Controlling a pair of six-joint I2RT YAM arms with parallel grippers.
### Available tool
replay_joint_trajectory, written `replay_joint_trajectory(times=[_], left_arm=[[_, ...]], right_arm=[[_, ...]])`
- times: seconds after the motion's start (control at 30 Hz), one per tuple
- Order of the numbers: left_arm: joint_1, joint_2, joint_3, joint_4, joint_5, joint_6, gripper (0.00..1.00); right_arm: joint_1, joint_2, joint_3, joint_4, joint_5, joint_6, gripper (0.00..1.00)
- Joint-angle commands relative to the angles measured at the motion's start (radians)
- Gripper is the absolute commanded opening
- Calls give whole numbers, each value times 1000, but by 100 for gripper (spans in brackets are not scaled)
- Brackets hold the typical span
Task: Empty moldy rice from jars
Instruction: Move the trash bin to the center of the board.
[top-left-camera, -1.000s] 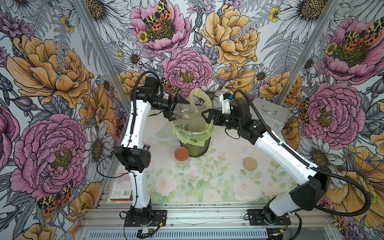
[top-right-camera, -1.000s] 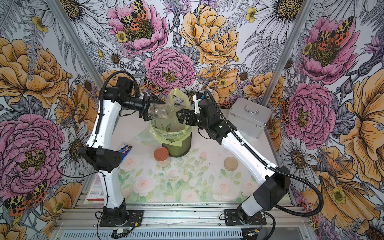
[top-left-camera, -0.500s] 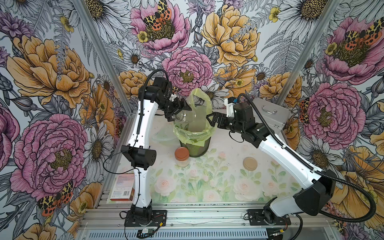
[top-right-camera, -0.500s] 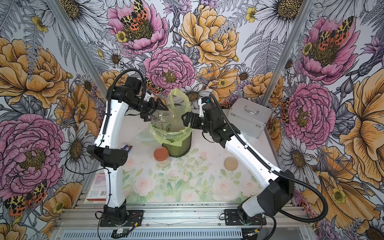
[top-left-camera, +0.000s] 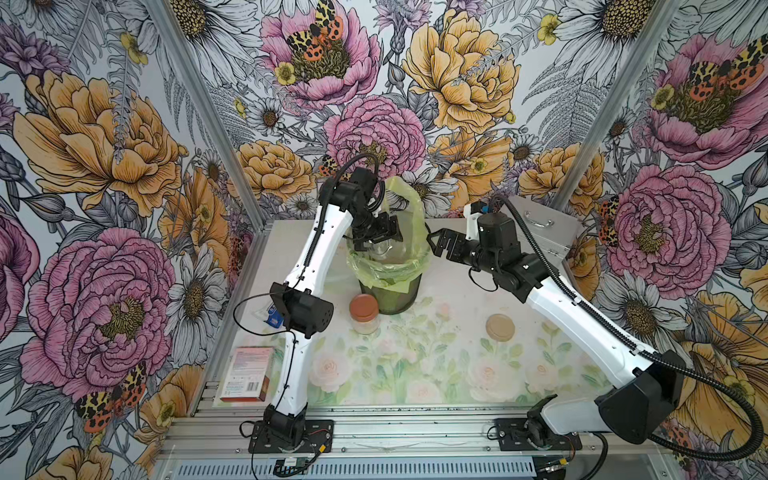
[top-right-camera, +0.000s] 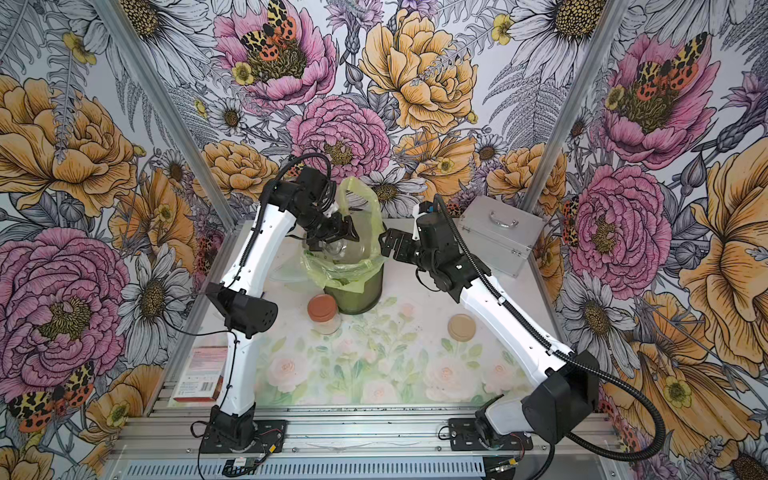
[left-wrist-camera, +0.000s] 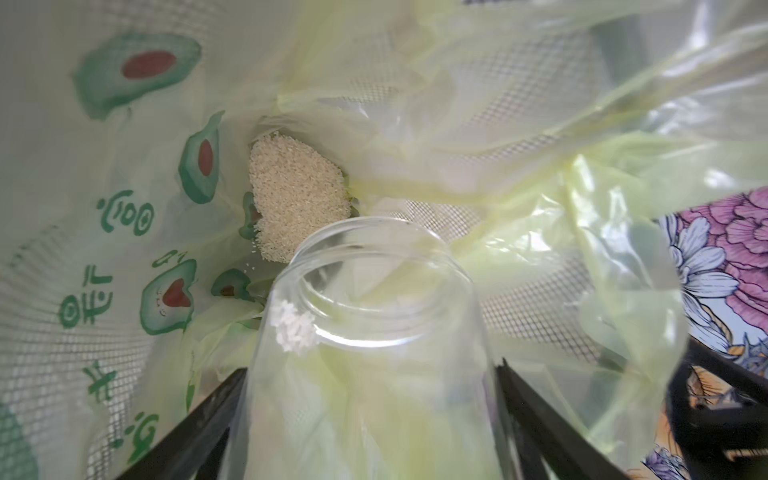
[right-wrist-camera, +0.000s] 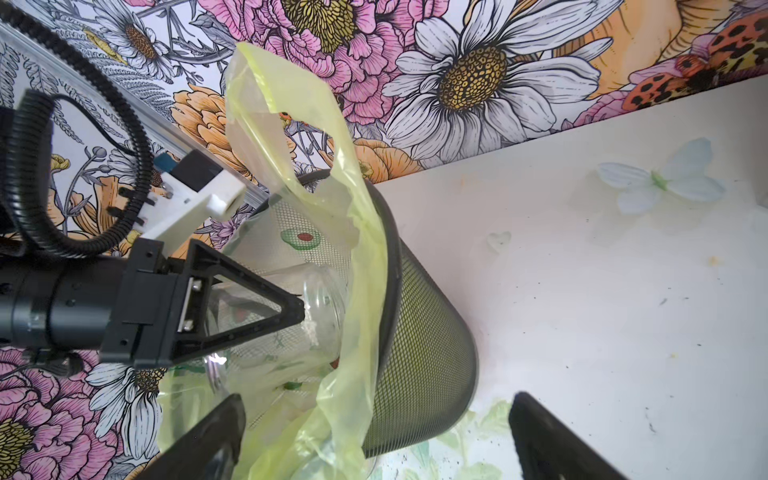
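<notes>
Jar (left-wrist-camera: 374, 332) clamped by left end effector (top-left-camera: 374, 239) over bin (top-left-camera: 390, 293), right end effector (top-left-camera: 434, 245) spread wide, flowered tabletop (top-left-camera: 436, 345), walls (top-left-camera: 124, 166)

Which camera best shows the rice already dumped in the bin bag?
Left wrist view: it looks into the bag at the rice pile, past the jar mouth. The right wrist and both top views do not show the pile.
</notes>
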Motion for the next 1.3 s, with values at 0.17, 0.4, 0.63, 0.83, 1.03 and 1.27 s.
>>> replay_joint_trajectory(times=[0.17, 0.4, 0.63, 0.83, 1.03, 1.27], left_arm=[[-17, 72, 28, -106, -76, 22, 0], [-21, -12, 115, -105, -12, -46, 0], [0, -83, 95, -104, 125, -96, 0], [7, -150, -5, -114, 211, -60, 0], [34, -201, -194, -105, 269, -13, 0], [92, -107, 159, -110, 299, -117, 0]], right_arm=[[-10, 3, -10, 9, -12, 13, 100], [-13, -9, -18, 8, -37, 18, 100], [-13, -7, -16, 9, -49, 26, 100], [-5, 9, 23, 8, -60, -4, 100], [13, 20, 39, 9, -77, -25, 100], [50, 6, 57, 9, -72, -50, 100]])
